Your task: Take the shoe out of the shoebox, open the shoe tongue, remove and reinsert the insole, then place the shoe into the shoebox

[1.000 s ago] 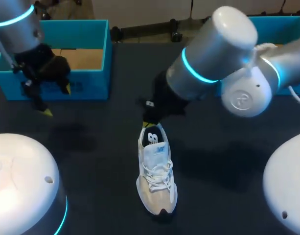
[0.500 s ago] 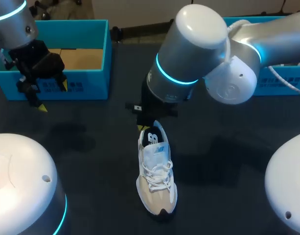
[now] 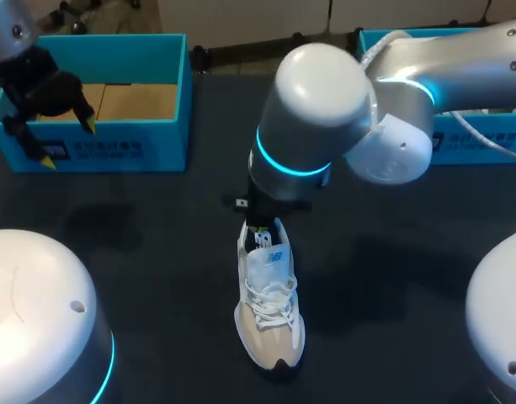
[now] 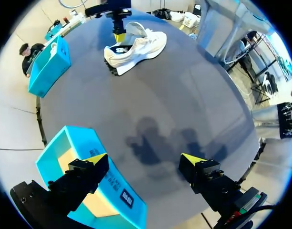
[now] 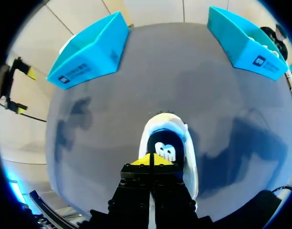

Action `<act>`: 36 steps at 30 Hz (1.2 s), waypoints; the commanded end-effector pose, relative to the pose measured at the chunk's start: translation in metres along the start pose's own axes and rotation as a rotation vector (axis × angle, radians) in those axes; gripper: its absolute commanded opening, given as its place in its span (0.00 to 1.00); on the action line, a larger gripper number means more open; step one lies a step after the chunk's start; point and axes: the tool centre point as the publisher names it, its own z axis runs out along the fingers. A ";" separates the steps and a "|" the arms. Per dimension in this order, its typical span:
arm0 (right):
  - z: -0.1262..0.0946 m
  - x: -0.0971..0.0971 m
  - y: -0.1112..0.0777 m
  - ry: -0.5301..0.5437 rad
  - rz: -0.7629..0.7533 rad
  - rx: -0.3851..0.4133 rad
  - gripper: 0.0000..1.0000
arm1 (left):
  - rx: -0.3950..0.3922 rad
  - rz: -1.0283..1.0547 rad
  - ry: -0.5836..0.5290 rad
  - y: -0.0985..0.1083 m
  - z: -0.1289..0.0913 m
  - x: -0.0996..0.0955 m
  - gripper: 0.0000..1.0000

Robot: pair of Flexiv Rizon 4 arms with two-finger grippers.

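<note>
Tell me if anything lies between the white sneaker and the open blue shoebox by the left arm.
Nothing visible lies on the dark table between the white lace-up sneaker and the open blue cardboard shoebox. The left gripper hovers open at the box's front wall, so it may crowd the drop.

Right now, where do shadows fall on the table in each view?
Head view: a soft shadow darkens the table right of the shoe. Left wrist view: arm shadows lie ahead of the left gripper. Right wrist view: shadows flank the shoe.
</note>
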 end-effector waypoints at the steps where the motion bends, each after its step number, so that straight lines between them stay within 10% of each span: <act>1: 0.014 0.013 0.000 -0.063 -0.008 -0.011 0.00 | -0.015 -0.011 0.007 0.000 -0.001 -0.005 1.00; 27: 0.054 -0.002 0.003 -0.150 0.030 -0.001 0.00 | -0.018 -0.011 0.007 0.000 0.000 -0.004 1.00; 36: 0.027 0.000 -0.002 -0.289 0.017 -0.082 0.00 | -0.018 -0.011 0.007 0.000 0.000 -0.004 1.00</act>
